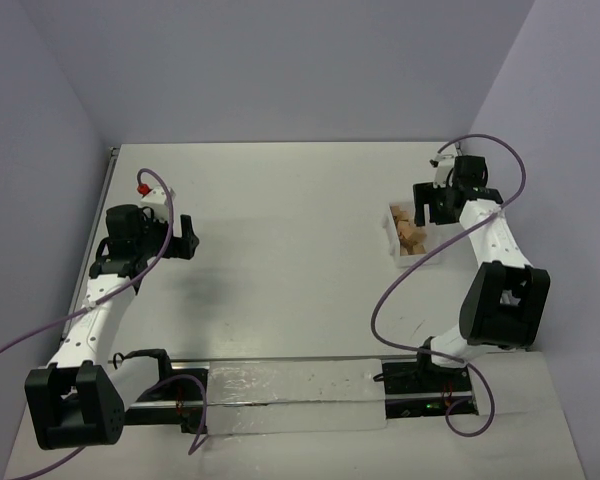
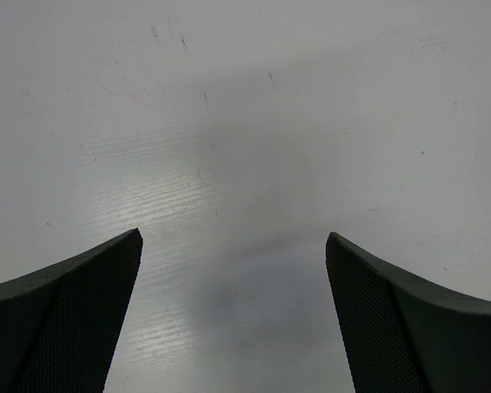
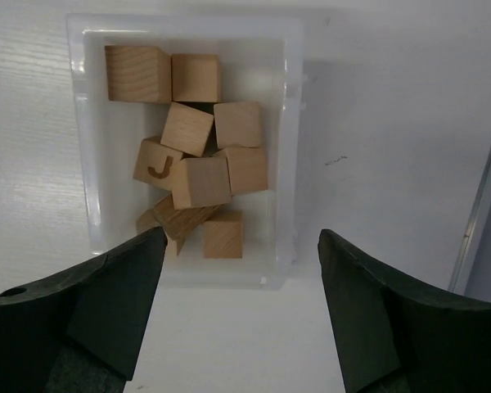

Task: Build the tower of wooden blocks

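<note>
Roughly nine wood blocks (image 3: 200, 182) lie jumbled in a clear plastic bin (image 3: 290, 147), some flat on its floor and some tilted against their neighbours. One block at the heap's 9 o'clock side bears a dark J-shaped mark. In the right wrist view, the right gripper (image 3: 241, 235) hangs above the bin's 6 o'clock edge. Its fingers are apart and nothing is between them. From above, the bin sits toward 3 o'clock on the white table (image 1: 280, 220). The left gripper (image 2: 234, 235) is well apart from it, over at 9 o'clock. Its fingers are spread wide over bare tabletop and hold nothing.
</note>
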